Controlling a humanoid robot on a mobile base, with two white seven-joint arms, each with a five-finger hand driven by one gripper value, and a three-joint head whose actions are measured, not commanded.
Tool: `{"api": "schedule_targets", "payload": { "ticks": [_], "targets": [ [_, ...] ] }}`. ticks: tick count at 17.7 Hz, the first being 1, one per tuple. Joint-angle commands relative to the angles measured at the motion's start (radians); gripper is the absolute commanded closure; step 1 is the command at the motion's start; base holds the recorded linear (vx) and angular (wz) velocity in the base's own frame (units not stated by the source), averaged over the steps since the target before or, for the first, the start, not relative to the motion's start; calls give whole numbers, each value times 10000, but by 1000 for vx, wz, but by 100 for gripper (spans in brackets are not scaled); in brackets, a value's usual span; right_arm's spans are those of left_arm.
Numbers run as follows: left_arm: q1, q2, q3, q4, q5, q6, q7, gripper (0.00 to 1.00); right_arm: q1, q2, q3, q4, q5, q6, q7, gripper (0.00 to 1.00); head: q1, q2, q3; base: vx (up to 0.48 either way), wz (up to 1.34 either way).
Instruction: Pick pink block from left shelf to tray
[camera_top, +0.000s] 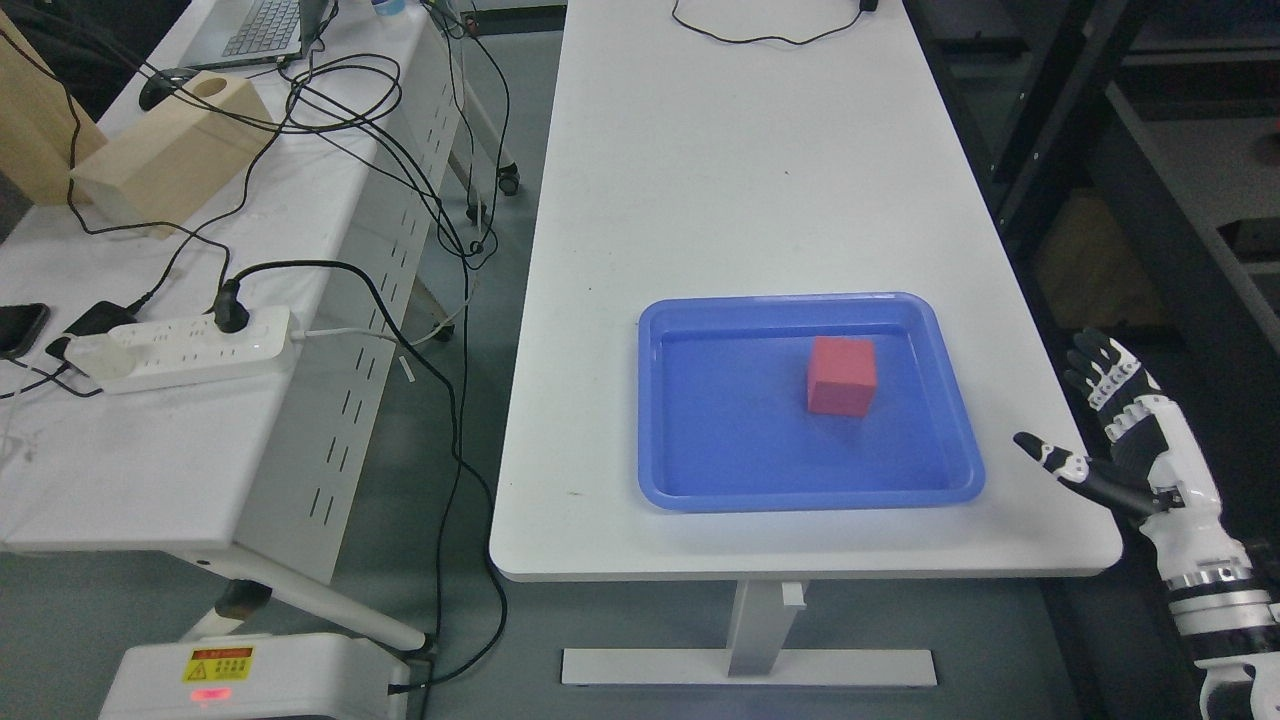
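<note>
The pink-red cube block (842, 376) sits inside the shallow blue plastic tray (660, 410) on the white desk (720, 180), right of the tray's middle. The right robot hand (1120, 440) hovers beside the desk's right edge, fingers spread, holding nothing

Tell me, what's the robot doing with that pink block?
Right now nothing is touching the pink block. It sits inside the blue tray on the white table, a little right of the tray's middle. The robot's right hand hangs off to the right of the table's edge, fingers spread and holding nothing. Its left arm isn't in the picture. So the block is already in the tray, and the hand is away from it.
</note>
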Motion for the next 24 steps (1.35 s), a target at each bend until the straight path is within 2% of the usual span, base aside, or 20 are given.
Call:
{"api": "schedule_targets", "payload": {
  "ticks": [1, 5, 13, 24],
  "targets": [
    [-292, 175, 0, -175, 0, -4, 7, 0, -39, 397, 308, 9, 85, -42, -54, 1, 0, 0, 0, -191, -45],
    [-292, 175, 0, -175, 0, -4, 7, 0, 236, 1194, 615, 40, 395, -916, 52, 1, 0, 0, 0, -177, -54],
    [-292, 175, 0, -175, 0, -4, 7, 0, 222, 1271, 2027, 55, 610, 325, 68, 1, 0, 0, 0, -89, 58],
    [-292, 175, 0, -175, 0, -4, 7, 0, 175, 1419, 1874, 40, 626, 571, -454, 0, 0, 0, 0, -1, 13]
  ]
}}
